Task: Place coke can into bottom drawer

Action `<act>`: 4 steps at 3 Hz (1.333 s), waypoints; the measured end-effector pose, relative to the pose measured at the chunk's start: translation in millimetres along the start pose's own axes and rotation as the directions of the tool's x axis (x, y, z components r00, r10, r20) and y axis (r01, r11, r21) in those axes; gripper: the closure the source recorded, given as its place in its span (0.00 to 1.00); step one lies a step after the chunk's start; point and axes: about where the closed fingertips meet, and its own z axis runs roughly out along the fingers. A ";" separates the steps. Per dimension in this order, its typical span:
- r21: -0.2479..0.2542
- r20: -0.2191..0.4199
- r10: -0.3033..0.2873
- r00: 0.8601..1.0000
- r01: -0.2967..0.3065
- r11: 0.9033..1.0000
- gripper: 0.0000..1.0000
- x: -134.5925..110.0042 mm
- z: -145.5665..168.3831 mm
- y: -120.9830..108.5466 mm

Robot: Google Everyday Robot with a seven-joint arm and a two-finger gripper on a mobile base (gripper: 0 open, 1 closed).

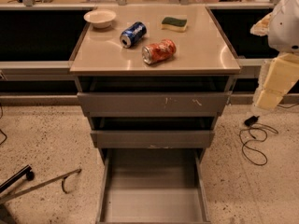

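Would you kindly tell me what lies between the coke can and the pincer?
Only bare tabletop, in the camera view: nothing stands right of the coke can up to the edge, and the pincer hangs beyond that edge.

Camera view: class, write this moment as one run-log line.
coke can: lying on cabinet top | bottom drawer: open, empty | gripper: at right edge beside cabinet, away from can

Cabinet top (205,55): coke can (159,51) near centre; second can (133,34) at its 10 o'clock, bowl (100,18) farther out; sponge (174,23) at 1 o'clock. Bottom drawer (154,206) at 6 o'clock, pulled out. Gripper (269,97), apparently, at 4 o'clock, beside the cabinet.
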 end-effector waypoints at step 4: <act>0.113 -0.004 -0.102 0.995 0.102 0.988 0.00 -65.0 24.2 -174.6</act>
